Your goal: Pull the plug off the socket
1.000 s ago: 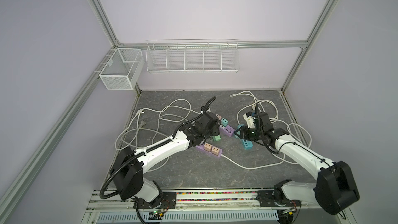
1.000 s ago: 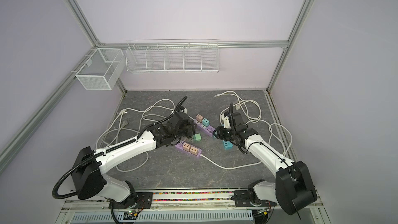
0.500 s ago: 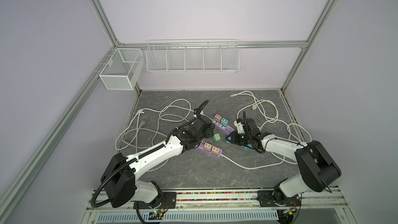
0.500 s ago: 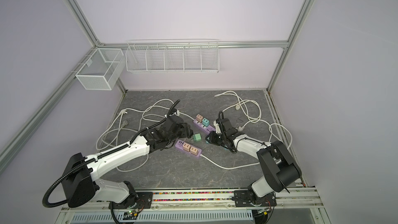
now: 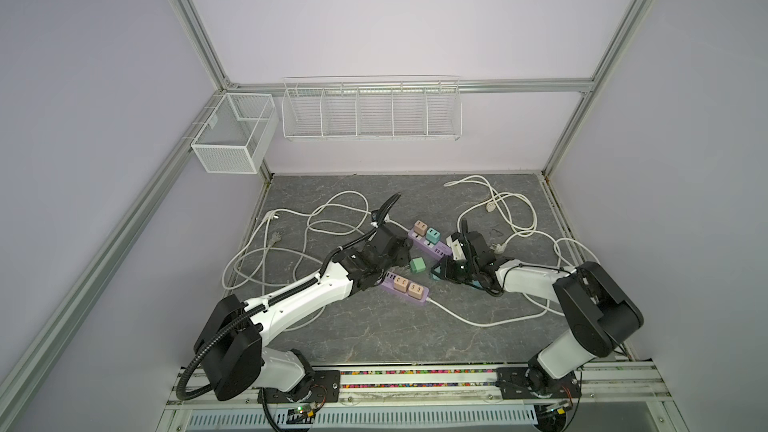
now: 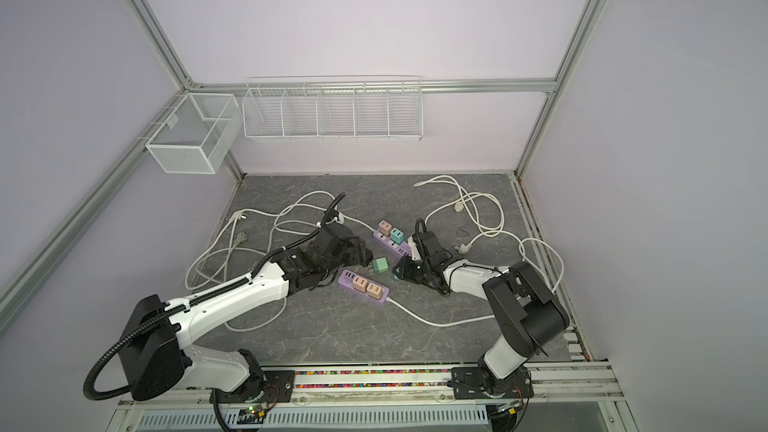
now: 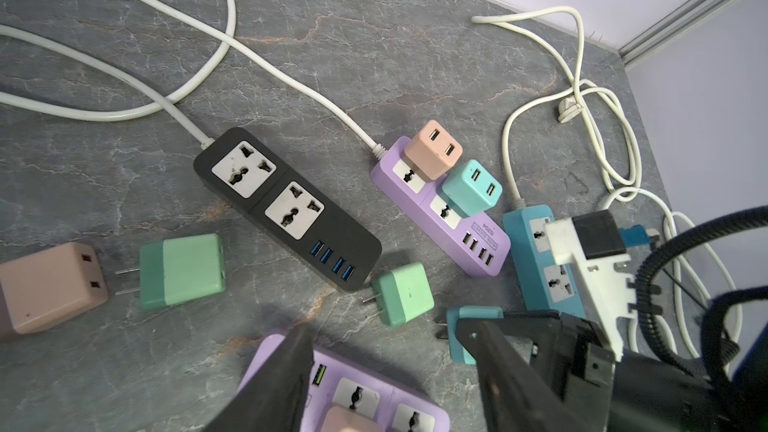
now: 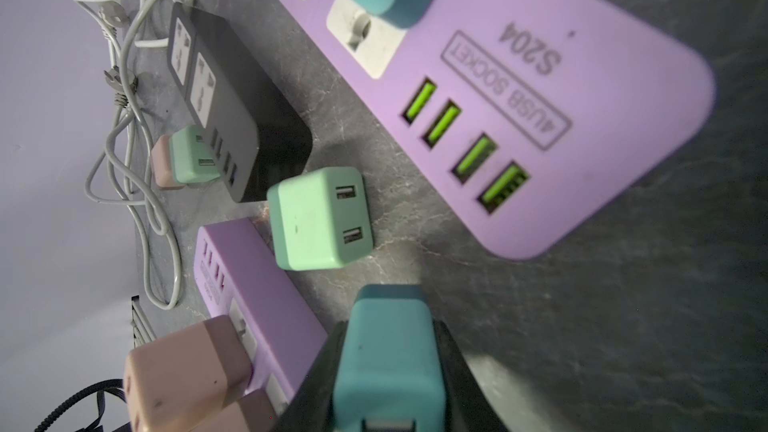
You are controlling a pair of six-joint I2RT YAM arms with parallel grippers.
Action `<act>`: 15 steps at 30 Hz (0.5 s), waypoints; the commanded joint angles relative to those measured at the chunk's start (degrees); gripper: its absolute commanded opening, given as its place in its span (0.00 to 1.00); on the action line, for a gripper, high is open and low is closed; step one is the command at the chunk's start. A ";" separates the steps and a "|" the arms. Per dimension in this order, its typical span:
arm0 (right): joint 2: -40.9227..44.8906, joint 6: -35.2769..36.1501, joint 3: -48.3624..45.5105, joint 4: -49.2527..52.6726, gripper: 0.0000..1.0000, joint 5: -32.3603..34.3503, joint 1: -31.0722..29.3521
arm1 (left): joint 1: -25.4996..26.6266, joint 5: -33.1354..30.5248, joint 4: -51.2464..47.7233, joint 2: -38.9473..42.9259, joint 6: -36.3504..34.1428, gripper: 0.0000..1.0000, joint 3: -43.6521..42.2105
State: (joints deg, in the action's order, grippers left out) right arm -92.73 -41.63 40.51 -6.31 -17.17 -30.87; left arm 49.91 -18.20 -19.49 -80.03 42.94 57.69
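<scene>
Low over grey marbled surface [image 5: 374, 326], right tool [image 8: 388, 338] grips teal cube plug [image 8: 386, 371], free of any socket, long axis along the tool; left tool [image 7: 382, 338] gapes empty over near purple power strip [image 6: 347, 277].

Grey marbled tabletop [image 5: 374, 334] with power strips [image 7: 361, 243], adapters [image 7: 405, 299], white cables [image 7: 230, 14]

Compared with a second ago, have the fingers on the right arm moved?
Yes. The right fingers swung left and lower, from right of the far purple power strip to just in front of its end, by the green plug.
</scene>
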 commanded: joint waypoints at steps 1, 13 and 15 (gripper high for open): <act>-0.71 -0.40 0.14 0.10 0.36 1.52 -0.48 | -0.44 -0.89 0.63 0.31 0.74 0.64 -0.91; 4.06 3.91 2.90 9.76 0.60 7.83 -0.35 | -0.65 -1.08 -0.42 1.00 0.66 0.64 0.17; 5.59 4.93 2.75 10.83 0.64 8.99 -0.35 | -0.69 -1.00 -0.18 1.10 0.48 0.64 0.14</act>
State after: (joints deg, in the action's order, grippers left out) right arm -90.04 -38.63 42.19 0.60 -11.33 -30.96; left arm 49.50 -18.22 -19.38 -80.03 43.24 57.30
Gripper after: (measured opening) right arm 0.630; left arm 0.643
